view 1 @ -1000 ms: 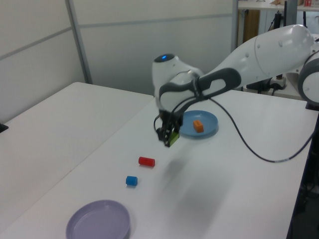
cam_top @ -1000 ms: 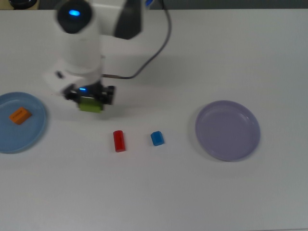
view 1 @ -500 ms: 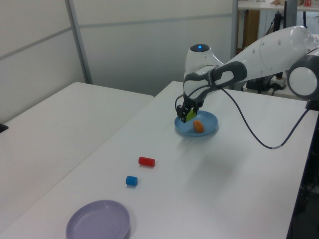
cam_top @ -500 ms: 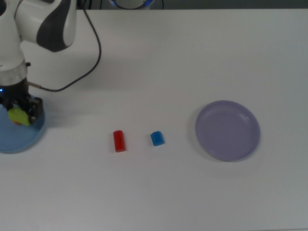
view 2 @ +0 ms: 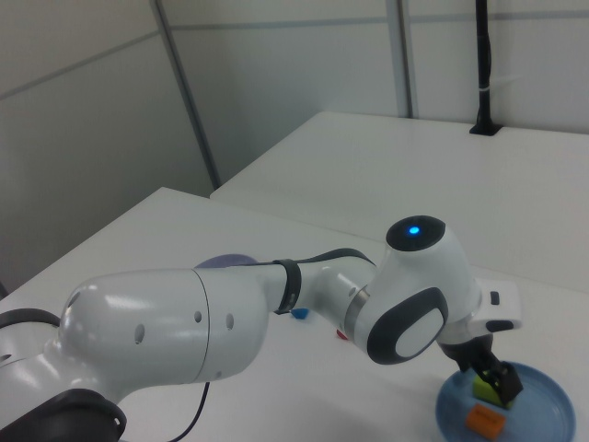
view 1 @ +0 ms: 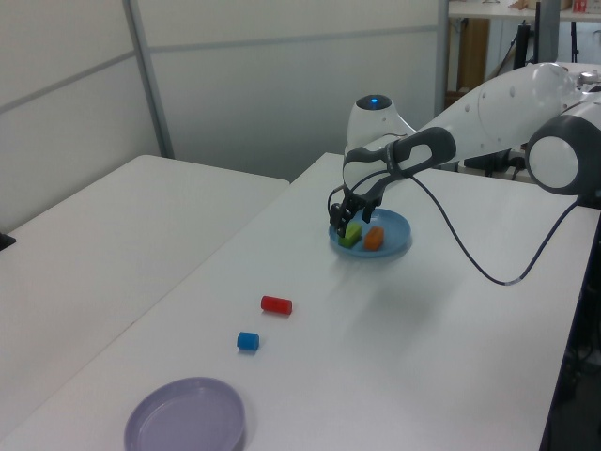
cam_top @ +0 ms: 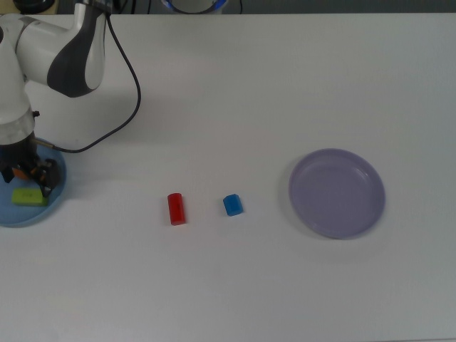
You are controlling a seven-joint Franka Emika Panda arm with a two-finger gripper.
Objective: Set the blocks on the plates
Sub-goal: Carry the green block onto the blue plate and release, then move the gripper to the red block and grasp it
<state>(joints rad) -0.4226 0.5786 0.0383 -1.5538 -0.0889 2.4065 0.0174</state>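
My gripper (cam_top: pixel 27 182) hangs low over the light blue plate (cam_top: pixel 37 214) at the top view's left edge, open. The lime-green block (cam_top: pixel 28 196) lies flat on that plate, just under the fingers. In the left view the gripper (view 1: pixel 349 222) is right above the green block (view 1: pixel 351 235), and the orange block (view 1: pixel 374 239) rests beside it on the same plate (view 1: pixel 395 225). The arm hides the orange block in the top view. The red block (cam_top: pixel 176 209) and blue block (cam_top: pixel 232 204) lie on the table in the middle. The lavender plate (cam_top: pixel 336 192) at the top view's right holds nothing.
The arm's black cable (cam_top: pixel 132 85) loops over the table behind the red block. The right view shows the arm's bulk close up, with the green block (view 2: pixel 482 389) and orange block (view 2: pixel 485 421) on the blue plate (view 2: pixel 550 407).
The gripper carried the green block leftward in the top view to the light blue plate, lowered it and let go. The block now lies on the plate.
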